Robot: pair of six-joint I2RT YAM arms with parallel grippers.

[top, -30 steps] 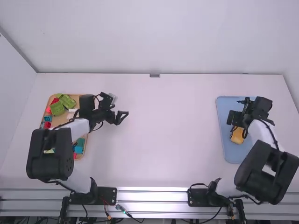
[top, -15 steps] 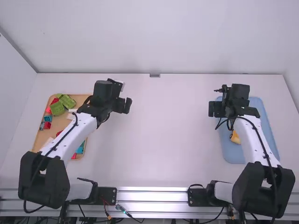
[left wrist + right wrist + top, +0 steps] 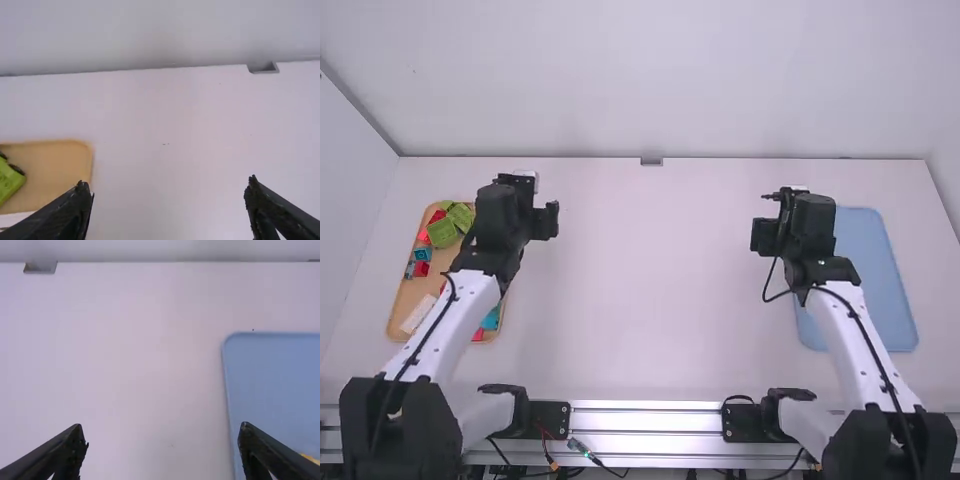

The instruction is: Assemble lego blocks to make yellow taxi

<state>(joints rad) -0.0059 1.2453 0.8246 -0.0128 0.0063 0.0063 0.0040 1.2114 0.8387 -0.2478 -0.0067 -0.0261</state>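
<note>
I hold my left gripper (image 3: pixel 546 221) and right gripper (image 3: pixel 765 236) with fingers spread apart above the table (image 3: pixel 660 300), green blocks (image 3: pixel 443 233) in the tan tray (image 3: pixel 409 292), a yellow piece (image 3: pixel 310 458) on the blue tray (image 3: pixel 880 285).

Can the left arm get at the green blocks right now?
Probably yes: the left pincer is open and empty near the tan tray, and nothing seems to lie over the green blocks.

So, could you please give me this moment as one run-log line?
left gripper: open, empty, near tan tray | right gripper: open, empty, near blue tray | green blocks: in tan tray | yellow piece: in blue tray
</note>
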